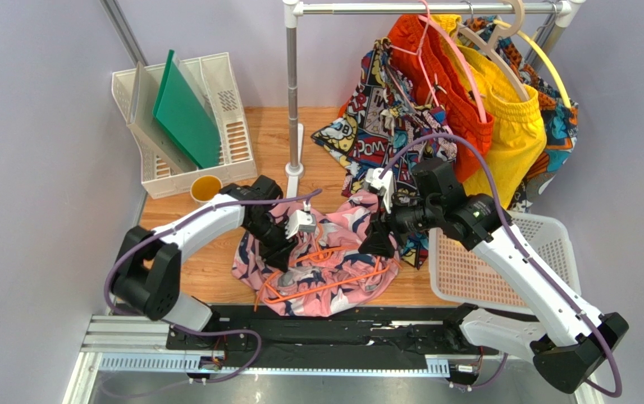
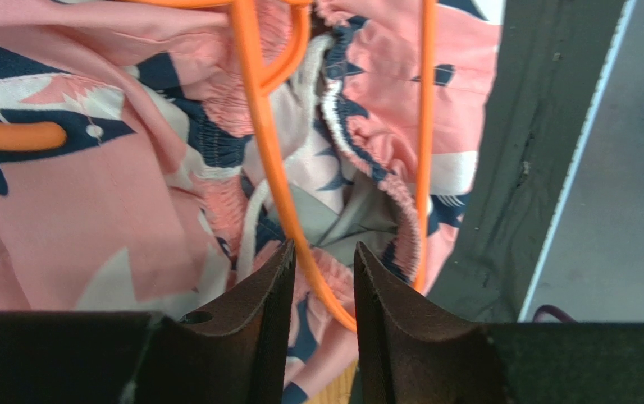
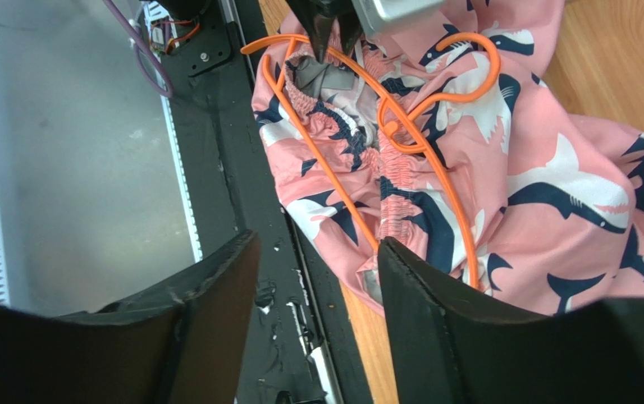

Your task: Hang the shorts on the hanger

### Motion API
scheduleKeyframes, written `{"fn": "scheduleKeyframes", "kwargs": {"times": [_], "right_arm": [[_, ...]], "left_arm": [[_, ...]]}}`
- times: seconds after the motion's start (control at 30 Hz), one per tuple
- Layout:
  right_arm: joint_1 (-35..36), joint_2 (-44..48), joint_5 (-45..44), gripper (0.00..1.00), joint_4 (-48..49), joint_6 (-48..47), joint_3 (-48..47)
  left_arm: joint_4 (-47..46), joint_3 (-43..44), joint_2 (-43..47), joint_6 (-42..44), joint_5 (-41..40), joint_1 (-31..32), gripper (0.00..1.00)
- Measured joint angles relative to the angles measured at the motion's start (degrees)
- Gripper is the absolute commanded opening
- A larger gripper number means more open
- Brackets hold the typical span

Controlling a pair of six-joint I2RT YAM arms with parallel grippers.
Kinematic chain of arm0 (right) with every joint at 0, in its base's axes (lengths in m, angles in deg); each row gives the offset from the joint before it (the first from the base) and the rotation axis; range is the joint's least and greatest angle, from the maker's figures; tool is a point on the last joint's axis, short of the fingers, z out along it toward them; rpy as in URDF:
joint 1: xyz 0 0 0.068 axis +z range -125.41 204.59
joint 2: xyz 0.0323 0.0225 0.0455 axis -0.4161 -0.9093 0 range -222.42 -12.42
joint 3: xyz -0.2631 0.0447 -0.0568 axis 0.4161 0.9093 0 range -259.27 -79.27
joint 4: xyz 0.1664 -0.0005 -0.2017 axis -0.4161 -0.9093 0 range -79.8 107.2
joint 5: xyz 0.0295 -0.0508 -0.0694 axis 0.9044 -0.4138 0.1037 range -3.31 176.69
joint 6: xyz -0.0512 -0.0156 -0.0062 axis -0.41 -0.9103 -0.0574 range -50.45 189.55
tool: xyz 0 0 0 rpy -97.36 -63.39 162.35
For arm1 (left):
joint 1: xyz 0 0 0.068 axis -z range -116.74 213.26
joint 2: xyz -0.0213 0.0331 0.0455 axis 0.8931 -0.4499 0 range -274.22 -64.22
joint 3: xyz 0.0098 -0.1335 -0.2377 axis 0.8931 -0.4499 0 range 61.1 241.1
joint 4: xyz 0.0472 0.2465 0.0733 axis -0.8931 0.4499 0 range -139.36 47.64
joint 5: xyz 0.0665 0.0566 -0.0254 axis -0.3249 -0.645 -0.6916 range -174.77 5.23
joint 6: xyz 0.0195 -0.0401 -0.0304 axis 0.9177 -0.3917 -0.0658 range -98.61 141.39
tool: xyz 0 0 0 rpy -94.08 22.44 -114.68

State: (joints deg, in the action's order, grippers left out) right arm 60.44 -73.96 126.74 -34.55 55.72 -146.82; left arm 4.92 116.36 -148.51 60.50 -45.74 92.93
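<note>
The shorts lie crumpled on the wooden counter, just in front of the foot of the white rack post and slightly to its right. Their gathered waistband is on the side away from the post. The hanger lies flat on top of the shorts, also on the side away from the post, with its hook curling over the pink fabric. The left gripper is down at the waistband, in front of the post. Its jaws stand a little apart and straddle one orange bar of the hanger without visibly pinching it. The right gripper is further right of the post, at the shorts' right edge. Its jaws are spread wide with nothing between them, above the fabric's edge and the black base rail.
</note>
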Motion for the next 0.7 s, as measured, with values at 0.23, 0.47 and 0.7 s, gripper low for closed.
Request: {"fn": "scheduleKeyframes", "kwargs": {"times": [0.23,0.47,0.7], "right_arm": [[-2.47,-0.94,2.62,0.69,-1.36,2.69,-0.35],[-4.26,-2.67,4.17,0.84,-2.16,4.59,-0.46],[-4.94,-4.70,6.12,0.88,-2.47,5.73,-2.34]], "left_arm": [[-3.89,0.72,-7.63,-1.33,-3.45,1.79,0.34],[-4.13,1.16,-9.42,-2.95,-4.52,2.36,0.00],[-0.46,5.75,7.45,-5.62,-6.14,3.80,0.00]]}}
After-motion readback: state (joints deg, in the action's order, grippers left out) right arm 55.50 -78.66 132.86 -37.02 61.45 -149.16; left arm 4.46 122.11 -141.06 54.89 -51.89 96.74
